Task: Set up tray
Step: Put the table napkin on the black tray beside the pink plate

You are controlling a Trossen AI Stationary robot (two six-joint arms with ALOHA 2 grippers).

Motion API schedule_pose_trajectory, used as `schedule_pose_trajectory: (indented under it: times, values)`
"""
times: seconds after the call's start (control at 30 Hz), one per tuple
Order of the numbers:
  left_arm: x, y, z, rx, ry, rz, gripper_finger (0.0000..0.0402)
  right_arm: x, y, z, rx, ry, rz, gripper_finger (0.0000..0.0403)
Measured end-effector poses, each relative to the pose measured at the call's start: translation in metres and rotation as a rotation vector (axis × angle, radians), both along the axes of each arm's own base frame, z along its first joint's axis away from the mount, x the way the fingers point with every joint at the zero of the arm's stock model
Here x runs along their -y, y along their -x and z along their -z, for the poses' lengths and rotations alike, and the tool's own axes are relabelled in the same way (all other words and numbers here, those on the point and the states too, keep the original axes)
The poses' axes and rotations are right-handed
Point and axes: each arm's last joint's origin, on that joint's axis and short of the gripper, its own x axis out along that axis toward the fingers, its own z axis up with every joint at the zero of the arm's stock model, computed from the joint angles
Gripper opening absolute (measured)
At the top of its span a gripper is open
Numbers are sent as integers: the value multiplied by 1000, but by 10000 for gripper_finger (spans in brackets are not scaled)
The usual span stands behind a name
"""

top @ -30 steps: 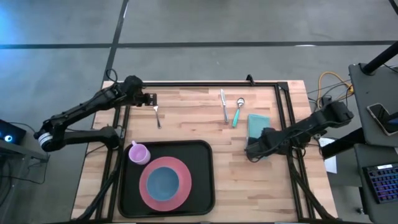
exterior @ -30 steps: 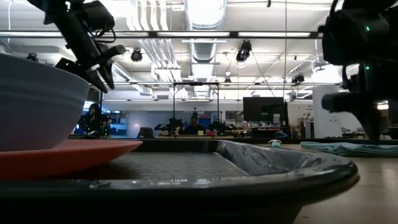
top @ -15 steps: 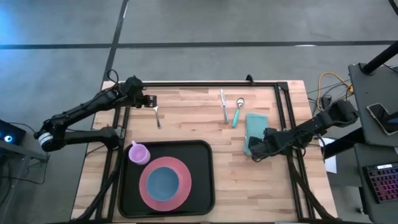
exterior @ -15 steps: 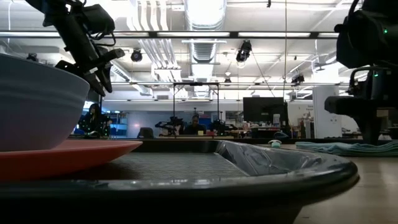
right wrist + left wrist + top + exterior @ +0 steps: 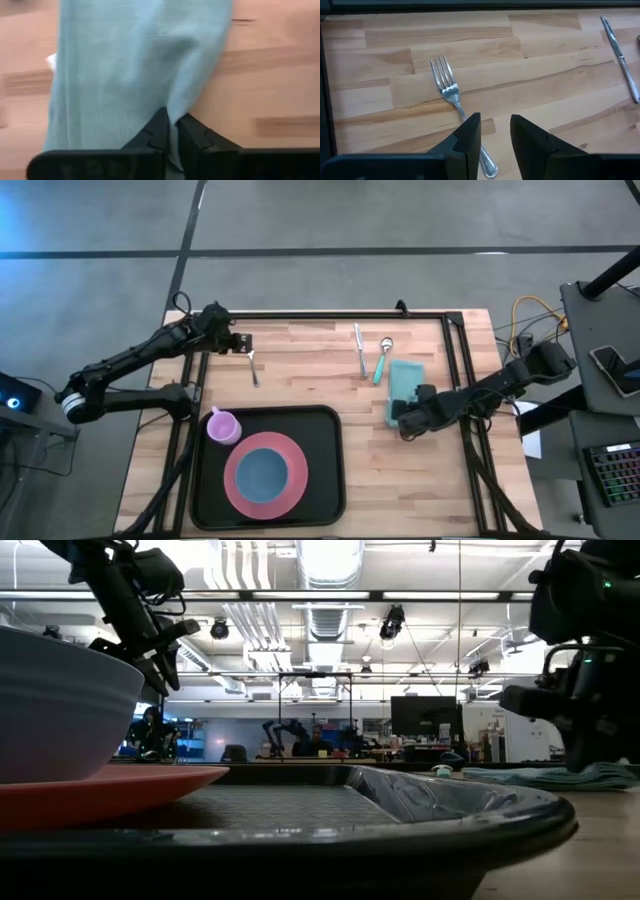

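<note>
The tray (image 5: 320, 465) lay at the near-left part of the table (image 5: 300, 370), carrying a pink plate (image 5: 292, 452) with a blue bowl (image 5: 264, 472) on it and a small purple cup (image 5: 222, 425) in its far-left corner. In the low view the tray's rim (image 5: 420, 810) filled the foreground.

The right gripper (image 5: 405, 415) was low over the table to the right of the tray, apart from it, at the near end of a teal cloth (image 5: 402, 385). In the right wrist view its fingers (image 5: 162, 130) were nearly closed, pinching an edge of the cloth (image 5: 135, 65).

The left gripper (image 5: 240, 340) hovered at the far-left of the table, well beyond the tray, over a fork (image 5: 253, 366). Its 2 fingers (image 5: 470, 137) stood a little apart with nothing between them, above the fork's handle (image 5: 451, 95).

A knife (image 5: 359, 348) and a teal-handled spoon (image 5: 382, 360) lay between fork and cloth. No writing or labels could be read.
</note>
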Motion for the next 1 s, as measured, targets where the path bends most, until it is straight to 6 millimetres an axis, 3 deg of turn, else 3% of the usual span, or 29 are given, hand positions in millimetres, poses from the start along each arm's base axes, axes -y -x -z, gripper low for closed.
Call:
schedule_pose_trajectory:
  times: [0.17,0.53,0.8,1.0]
  values:
    - [2,-1,0,14,16,22,86,-6,-20,-11,101,-8,-67,14]
    - [17,2,-7,70,34,33,86,-27,-67,-64,299,6,-307,13]
    - [34,18,-15,127,40,13,86,-45,-97,-114,491,85,-379,12]
    - [49,33,-15,204,43,-18,86,-61,-138,-135,502,159,-546,12]
